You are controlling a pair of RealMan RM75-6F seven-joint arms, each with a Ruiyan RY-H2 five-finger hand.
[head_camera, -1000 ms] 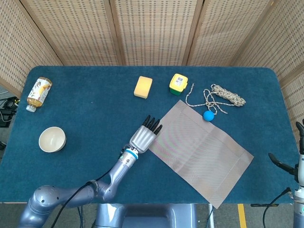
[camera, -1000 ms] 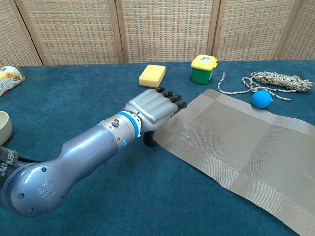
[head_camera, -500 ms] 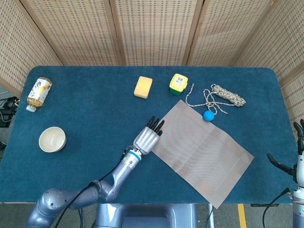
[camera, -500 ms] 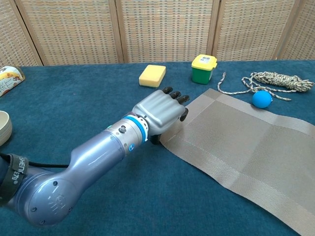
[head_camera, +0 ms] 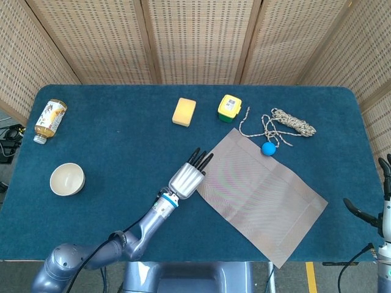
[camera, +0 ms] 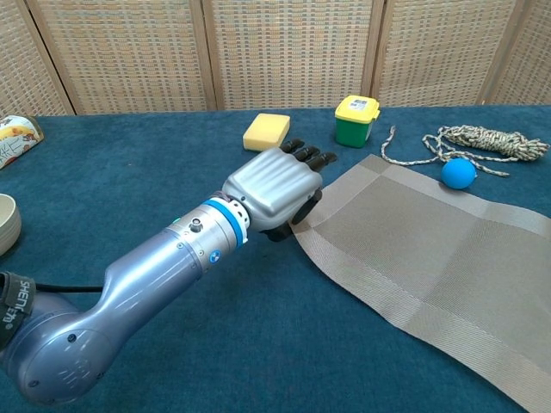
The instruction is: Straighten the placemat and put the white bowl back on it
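left hand (camera: 277, 188) at placemat (head_camera: 263, 198) edge (skewed)

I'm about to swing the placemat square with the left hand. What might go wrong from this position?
Likely risks:
1. The blue ball sits at the placemat's far edge beside the rope; turning the mat may roll it away.
2. The left hand is only at the mat's near-left edge, so the mat might buckle instead of turning.
3. The white bowl lies far left, a long carry afterwards.
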